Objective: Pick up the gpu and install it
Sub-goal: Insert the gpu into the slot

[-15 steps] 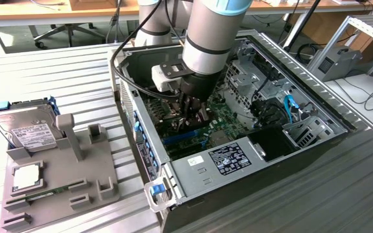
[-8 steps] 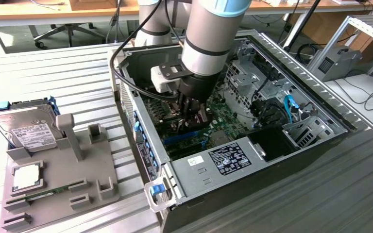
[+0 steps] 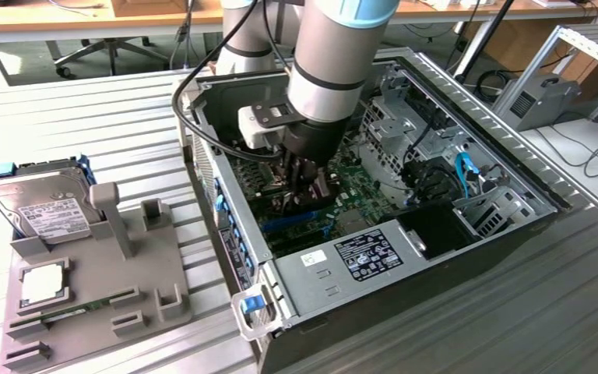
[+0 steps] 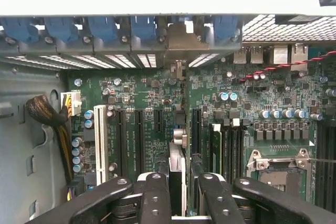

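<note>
My gripper [image 3: 304,185] reaches down inside the open computer case [image 3: 507,167], low over the green motherboard [image 3: 367,187]. It is shut on the gpu [image 4: 177,167], which the wrist view shows edge-on as a thin upright card between the two black fingers [image 4: 155,198]. The card runs from the fingers toward the case's rear wall, where its silver end bracket [image 4: 181,43] sits among the blue slot latches [image 4: 105,27]. The card's lower edge stands over the black expansion slots; whether it is seated I cannot tell.
A white slot [image 4: 100,142] and the processor socket [image 4: 278,166] flank the card. The power supply [image 3: 367,253] and drive cages [image 3: 413,117] crowd the case. On the exterior view's left, a grey fixture [image 3: 102,288] holds a hard drive in a blue frame [image 3: 40,206], a processor [image 3: 44,282] and a memory stick [image 3: 71,314].
</note>
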